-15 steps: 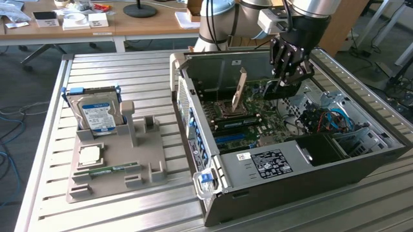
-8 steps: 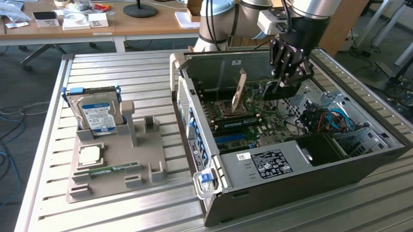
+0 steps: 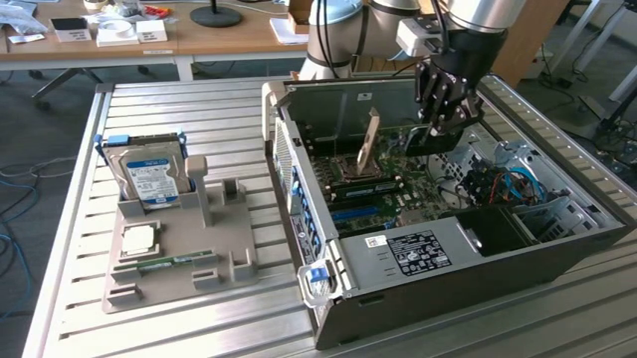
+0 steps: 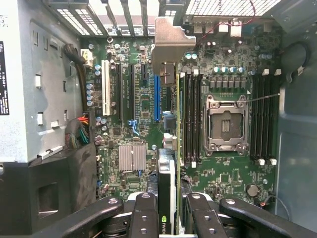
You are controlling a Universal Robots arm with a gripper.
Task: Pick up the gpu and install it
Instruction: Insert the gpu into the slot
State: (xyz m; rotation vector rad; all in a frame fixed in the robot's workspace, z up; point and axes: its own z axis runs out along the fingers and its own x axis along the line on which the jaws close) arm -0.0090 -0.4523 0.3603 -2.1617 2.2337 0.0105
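**Gpu gripped over the board, lining up for its slot**

The jaws are clamped on the gpu (image 4: 167, 181), one finger pad on each face, with the card held edge-on between them. The gripper (image 3: 444, 131) sits in the upper right of the exterior view, reaching down into the open case (image 3: 438, 257). In the wrist view the gripper (image 4: 171, 204) pinches the card at the end away from its bracket (image 4: 170, 42). That pale bracket points at the slotted rear wall of the case.

The gpu (image 3: 423, 142) hangs over the motherboard (image 4: 228, 183). Its long edge runs parallel to the blue slot (image 4: 157, 99) on one side and the RAM slots (image 4: 190, 114) on the other. I cannot tell whether its lower edge touches the board; it does not look seated.

Judging from this, the step in hand is alignment, and doing it well means:

- Keep the card upright and square to the slot, so the edge connector meets it along its whole length.
- Bring the bracket to its rear opening as the connector meets the slot.
- Press straight down with no twist, because the grip is at one end only.
- Stay off the RAM latches and the CPU socket (image 4: 226, 124).

At the exterior view's left, well apart, a tray (image 3: 149, 294) holds the drive (image 3: 151, 177).
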